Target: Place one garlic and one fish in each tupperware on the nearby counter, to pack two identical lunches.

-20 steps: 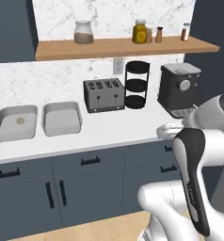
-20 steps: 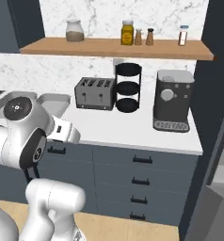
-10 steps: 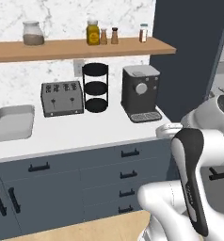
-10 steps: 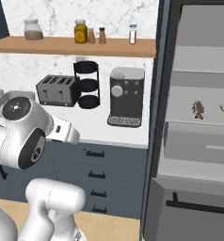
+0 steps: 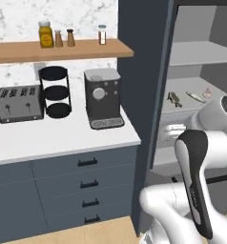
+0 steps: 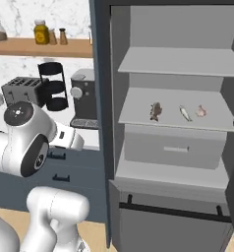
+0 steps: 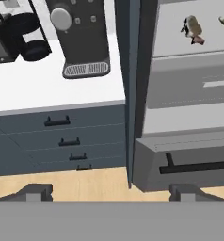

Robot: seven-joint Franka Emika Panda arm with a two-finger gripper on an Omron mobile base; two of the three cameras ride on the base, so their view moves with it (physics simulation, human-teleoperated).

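Grey fridge shelf [image 6: 138, 118] carries 1 brown fish [image 6: 156, 110], 1 slim pale fish [image 6: 185, 113] and 1 pinkish garlic [image 6: 201, 111], close together. Our claw [image 7: 109, 192] stands wide open and holds nothing, low before the fridge [image 6: 120, 74]. We judge the risk is here: the fish lie near each other, so a wide claw may push a neighbour or hit the shelf edge. The white tabletop [image 5: 63, 138] carries a coffee machine [image 5: 103, 97] and a toaster [image 5: 18, 103].

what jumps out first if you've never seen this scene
The open fridge, with a brown fish, a slim pale fish and a pinkish garlic in a row on its middle shelf. Left of it, a dark coffee machine and toaster stand on the white counter.
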